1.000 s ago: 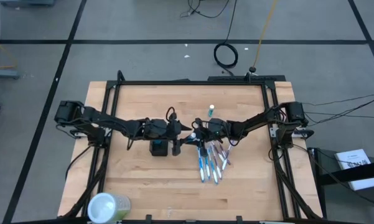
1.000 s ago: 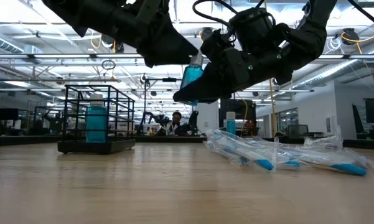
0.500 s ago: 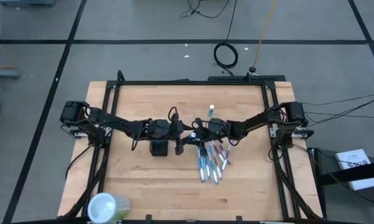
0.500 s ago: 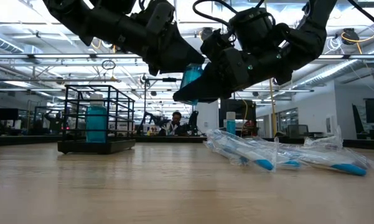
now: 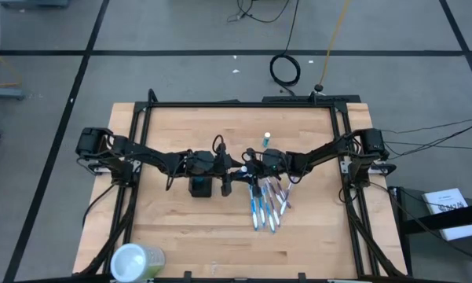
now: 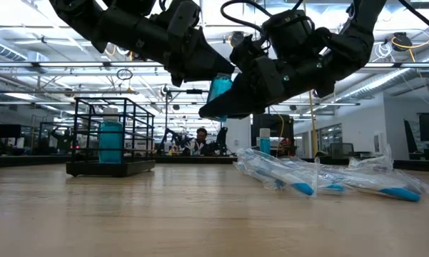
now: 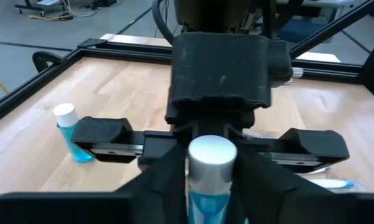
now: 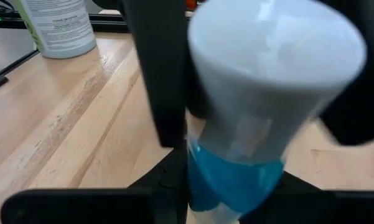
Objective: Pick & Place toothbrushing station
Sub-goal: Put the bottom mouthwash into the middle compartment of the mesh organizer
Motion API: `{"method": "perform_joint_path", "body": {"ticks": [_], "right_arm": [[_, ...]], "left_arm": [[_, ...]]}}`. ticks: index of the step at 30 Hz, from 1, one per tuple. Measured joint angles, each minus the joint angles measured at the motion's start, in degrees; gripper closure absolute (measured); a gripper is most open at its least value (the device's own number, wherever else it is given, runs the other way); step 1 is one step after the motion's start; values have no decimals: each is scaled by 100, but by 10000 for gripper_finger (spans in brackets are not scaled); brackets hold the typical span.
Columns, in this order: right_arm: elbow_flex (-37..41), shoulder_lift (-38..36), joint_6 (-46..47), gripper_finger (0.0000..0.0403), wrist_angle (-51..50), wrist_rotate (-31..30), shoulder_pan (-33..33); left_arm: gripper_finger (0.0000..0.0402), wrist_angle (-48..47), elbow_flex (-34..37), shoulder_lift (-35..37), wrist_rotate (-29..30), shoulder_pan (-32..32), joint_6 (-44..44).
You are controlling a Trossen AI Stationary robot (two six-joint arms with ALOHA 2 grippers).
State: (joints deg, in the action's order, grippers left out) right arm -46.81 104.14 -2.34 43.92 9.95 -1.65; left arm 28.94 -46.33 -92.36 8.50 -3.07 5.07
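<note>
Toothbrushing station holder (image 6: 110,138): black mesh, upright at table middle, one blue bottle (image 6: 110,142) already inside.
Toothbrushes (image 5: 265,203): wrapped, loose on the table (image 5: 314,228) beside the holder, apparently not yet placed.
Held bottle (image 6: 219,88): aloft between both arms.
Left gripper (image 7: 211,168): fingers clamped on the held bottle's neck.
Right gripper (image 6: 218,107): at the same bottle; holding it too.
Spare bottle (image 5: 266,141): standing behind, unplaced.

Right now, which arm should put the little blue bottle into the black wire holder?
The left. The left tool grips the blue bottle on both sides, while the right tool holds it too. The black holder also sits right by the left arm's end.
</note>
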Motion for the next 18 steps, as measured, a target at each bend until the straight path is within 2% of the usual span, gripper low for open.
{"method": "perform_joint_path", "body": {"ticks": [3, 10, 15, 18], "right_arm": [[0, 0, 12, 323, -4, 10, 0], [-3, -13, 338, 311, 54, 39, 0], [6, 6, 444, 274, -80, 59, 6], [4, -1, 408, 249, 0, 62, 10]], "left_arm": [[304, -1, 0, 0, 5, 0, 26], [304, 34, 11, 148, 15, -1, 153], [304, 19, -2, 767, 339, -95, 101], [304, -399, -5, 1255, 529, -174, 0]]}}
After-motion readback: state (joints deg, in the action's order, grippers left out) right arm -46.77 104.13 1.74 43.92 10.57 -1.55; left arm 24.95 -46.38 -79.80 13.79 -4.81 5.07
